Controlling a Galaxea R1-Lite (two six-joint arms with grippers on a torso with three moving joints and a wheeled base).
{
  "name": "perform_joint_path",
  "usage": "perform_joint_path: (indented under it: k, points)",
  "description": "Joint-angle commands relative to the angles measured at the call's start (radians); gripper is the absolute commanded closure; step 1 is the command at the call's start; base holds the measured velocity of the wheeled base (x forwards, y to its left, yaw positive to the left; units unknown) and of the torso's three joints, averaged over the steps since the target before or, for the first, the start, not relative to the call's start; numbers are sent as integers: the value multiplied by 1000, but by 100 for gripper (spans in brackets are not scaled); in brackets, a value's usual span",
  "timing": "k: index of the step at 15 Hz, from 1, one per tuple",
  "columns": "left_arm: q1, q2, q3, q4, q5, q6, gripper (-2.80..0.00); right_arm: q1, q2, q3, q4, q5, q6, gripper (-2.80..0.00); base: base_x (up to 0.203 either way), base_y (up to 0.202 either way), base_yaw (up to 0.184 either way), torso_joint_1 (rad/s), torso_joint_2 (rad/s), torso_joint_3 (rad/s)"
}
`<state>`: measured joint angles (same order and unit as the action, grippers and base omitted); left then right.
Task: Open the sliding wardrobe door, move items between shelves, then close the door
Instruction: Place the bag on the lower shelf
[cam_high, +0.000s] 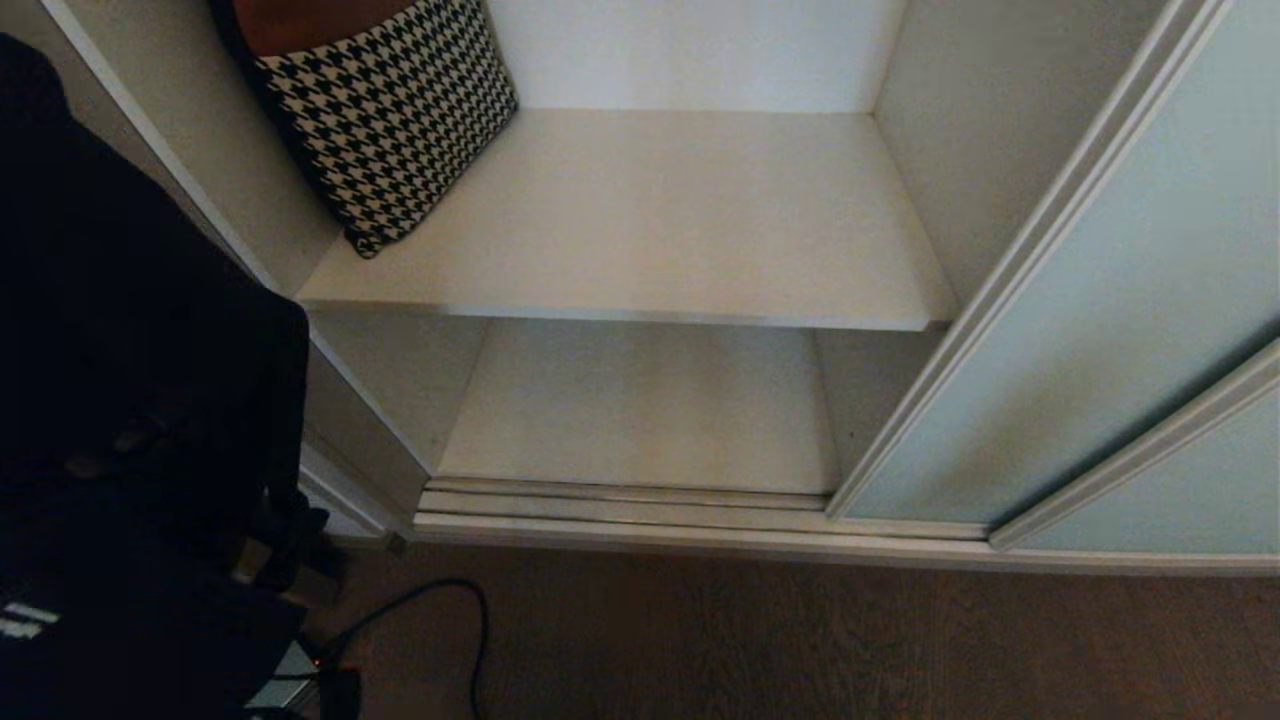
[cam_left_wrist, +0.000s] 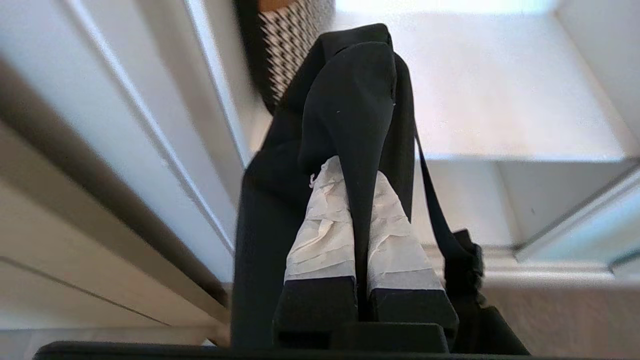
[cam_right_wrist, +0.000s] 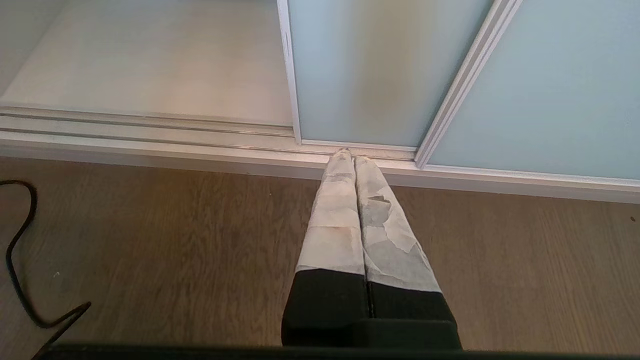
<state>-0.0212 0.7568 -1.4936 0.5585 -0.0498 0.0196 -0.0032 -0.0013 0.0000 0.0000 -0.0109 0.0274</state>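
Wardrobe stands open: the tall sliding wardrobe door (cam_high: 1080, 330) of frosted pale blue-green glass in a slim off-white frame is pushed to the robot's right, which leaves the interior reachable for the transfer step.

Two flat white laminate shelves are exposed. The upper shelf (cam_high: 650, 220), with a thin silvery front edge, lies ahead of and beyond the left fingers; the lower shelf (cam_high: 640, 410) sits under it, just behind the grooved metal floor track (cam_high: 620, 500). Both show wide bare areas, so either could take an item. Judgement: the upper one is the likelier target.

A black-and-white houndstooth cushion (cam_high: 390, 110) leans in the upper shelf's far left corner, beyond the left fingertips.

The floppy black fabric bag (cam_left_wrist: 350, 105) hangs outside the wardrobe at its left side, draped over and down past the fingers. Held up by its fabric so it can be carried in.

Left gripper (cam_left_wrist: 357, 175): tape-wrapped fingers (cam_left_wrist: 325, 230) pressed nearly together, pinching a fold of the bag between them; a loop strap (cam_left_wrist: 440, 220) trails beside them.

Right gripper (cam_right_wrist: 350, 155): idle, low over the brown wood floor (cam_right_wrist: 150, 235), fingers pressed together on nothing, tips near the door's bottom frame.
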Motion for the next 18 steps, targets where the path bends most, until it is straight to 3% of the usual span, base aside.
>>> perform_joint_path:
  k: [1, 5, 9, 18]
  points:
    - [46, -62, 15, 11, -13, 2, 0, 0, -2, 0, 0, 0, 0, 0, 0, 0, 0, 0, 0, 0]
    - [89, -141, 30, 144, -70, 7, 0, 0, -2, 0, 0, 0, 0, 0, 0, 0, 0, 0, 0, 0]
    - [135, -149, 40, 196, -97, -7, 0, 0, -2, 0, 0, 0, 0, 0, 0, 0, 0, 0, 0, 0]
    - [133, -205, 115, 198, -99, 13, 0, 0, -2, 2, 0, 0, 0, 0, 0, 0, 0, 0, 0, 0]
